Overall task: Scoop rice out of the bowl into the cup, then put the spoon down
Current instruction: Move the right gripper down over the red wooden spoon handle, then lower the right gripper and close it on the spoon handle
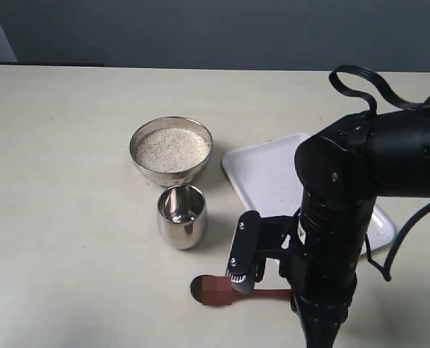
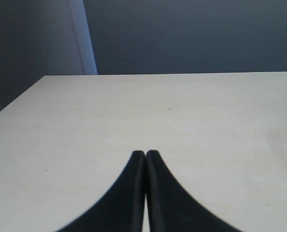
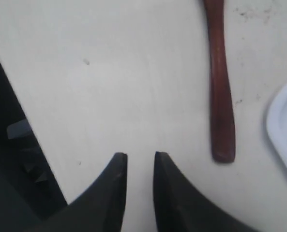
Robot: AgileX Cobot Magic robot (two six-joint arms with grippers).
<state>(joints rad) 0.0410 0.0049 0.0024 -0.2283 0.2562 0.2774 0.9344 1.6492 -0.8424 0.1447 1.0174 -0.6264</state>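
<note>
The steel bowl (image 1: 143, 164) stands mid-table, filled with a pale heap of rice (image 1: 172, 148). Just in front of it is the small steel cup (image 1: 181, 216); its inside shows only shiny metal. The reddish-brown spoon (image 1: 213, 290) lies flat on the table in front of the cup, its handle running under the right arm. In the right wrist view the spoon (image 3: 220, 96) lies beside my right gripper (image 3: 137, 155), which is open by a narrow gap and holds nothing. My left gripper (image 2: 145, 152) is shut and empty over bare table, out of the exterior view.
A white tray (image 1: 269, 174) lies to the right of the bowl and cup, partly under the right arm; its corner (image 3: 286, 125) shows close to the spoon handle's end. The table's near edge runs close beside the right gripper.
</note>
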